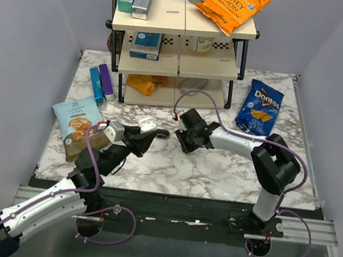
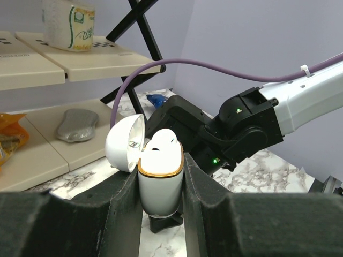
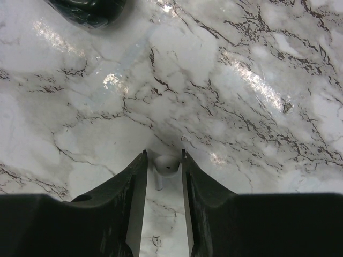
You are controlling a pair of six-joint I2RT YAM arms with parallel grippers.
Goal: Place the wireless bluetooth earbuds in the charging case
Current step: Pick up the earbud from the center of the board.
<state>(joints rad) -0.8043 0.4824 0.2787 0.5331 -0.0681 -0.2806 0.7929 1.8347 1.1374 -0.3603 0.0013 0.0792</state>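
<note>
My left gripper (image 1: 149,134) is shut on the charging case (image 1: 147,124), a white glossy case with a gold rim, and holds it upright above the table. In the left wrist view the case (image 2: 161,182) sits between the pads with its lid (image 2: 124,142) flipped open to the left. One white earbud (image 2: 161,142) rests in the case. My right gripper (image 1: 179,134) points down at the marble just right of the case. Its fingertips (image 3: 163,155) close around a second white earbud (image 3: 166,165), head up and stem toward the camera. No black earbuds show.
A cream shelf rack (image 1: 181,48) with boxes and snack bags stands at the back. A blue Doritos bag (image 1: 260,107) lies at the right and a light-blue chips bag (image 1: 78,123) at the left. Blue and purple tubes (image 1: 100,83) lie by the rack.
</note>
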